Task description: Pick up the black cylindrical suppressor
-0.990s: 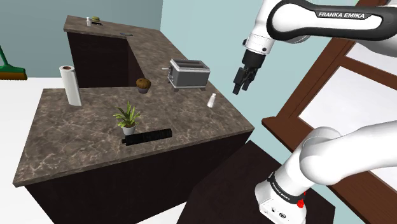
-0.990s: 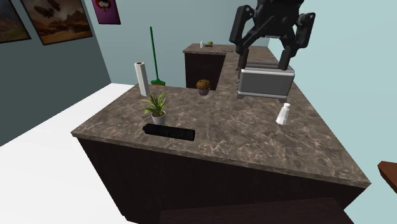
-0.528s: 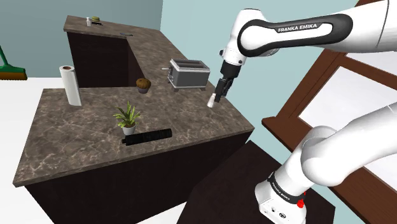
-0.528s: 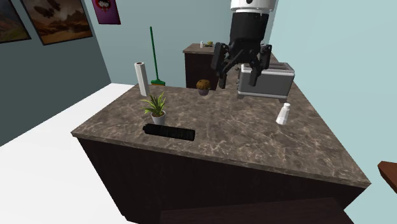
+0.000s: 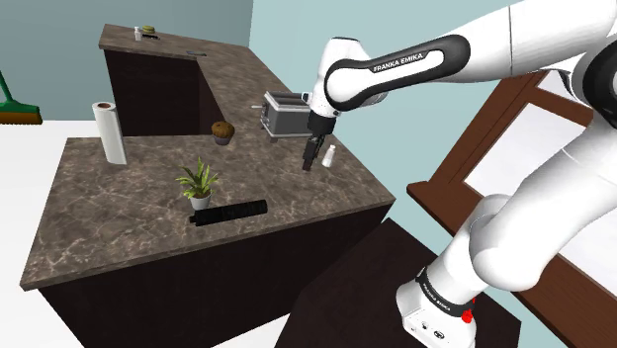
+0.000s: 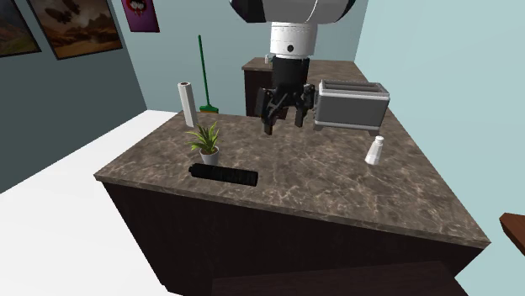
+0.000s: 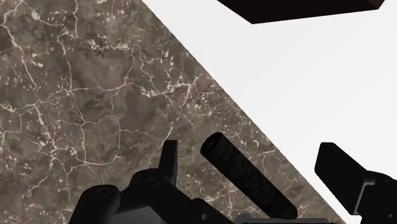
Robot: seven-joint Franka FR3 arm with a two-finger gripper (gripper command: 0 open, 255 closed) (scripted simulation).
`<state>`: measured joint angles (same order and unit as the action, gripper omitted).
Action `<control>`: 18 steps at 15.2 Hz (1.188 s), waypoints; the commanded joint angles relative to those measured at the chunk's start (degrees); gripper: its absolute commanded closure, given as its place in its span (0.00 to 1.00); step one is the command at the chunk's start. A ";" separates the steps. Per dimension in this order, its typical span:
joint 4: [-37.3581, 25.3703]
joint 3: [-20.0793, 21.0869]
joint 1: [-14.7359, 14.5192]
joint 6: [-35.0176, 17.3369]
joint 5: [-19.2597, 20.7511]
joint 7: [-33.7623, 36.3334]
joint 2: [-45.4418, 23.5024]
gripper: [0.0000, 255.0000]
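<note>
Black suppressor point(image 5: 230, 212): a long, slim cylinder, matt black all over; the wrist view shows fine ribs along its body and a rounded end.
Its place: lying flat on its side on the brown marbled table point(image 5: 119, 217), close to the near edge in the shoulder view, lengthwise roughly along that edge.
Nearest neighbour: a small potted plant point(image 5: 199, 185) in a white pot, just beside it on the far side.
Pincer point(image 6: 283, 124): fingers apart, gripping nothing, hanging above the table and well apart from the suppressor. In the wrist view the cylinder shows between the two fingers, down on the table and untouched.
Arm: white, rising from the stand at the shoulder view's lower right, arching over to the left, wrist bent so the hand points downward.
Around the pincer: a silver toaster point(image 5: 293, 114) behind it and a small white shaker point(image 5: 329, 154) just to its right in the shoulder view.
Further off: a muffin point(image 5: 222, 132) and an upright paper roll point(image 5: 109, 131) towards the shoulder view's left.
</note>
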<state>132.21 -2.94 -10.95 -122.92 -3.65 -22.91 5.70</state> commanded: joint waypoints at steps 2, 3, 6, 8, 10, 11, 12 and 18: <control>-2.75 0.93 -1.17 -3.60 -0.33 -3.07 -5.97 0.00; -3.75 1.27 -1.52 -4.66 -0.38 -4.03 -7.93 0.00; -7.02 2.40 -2.49 -7.54 -0.33 -6.70 -13.74 0.00; -9.41 3.18 -3.13 -9.22 -0.10 -8.33 -17.57 0.00; -11.94 3.98 -3.76 -10.71 0.29 -9.83 -21.35 0.00; -13.27 4.37 -4.08 -11.39 0.55 -10.53 -23.23 0.00; -14.62 4.76 -4.42 -12.02 0.84 -11.21 -25.11 0.00; -23.52 6.82 -6.75 -14.90 3.27 -14.84 -36.18 0.00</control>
<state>110.55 3.56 -17.27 -137.41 -0.87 -37.09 -28.38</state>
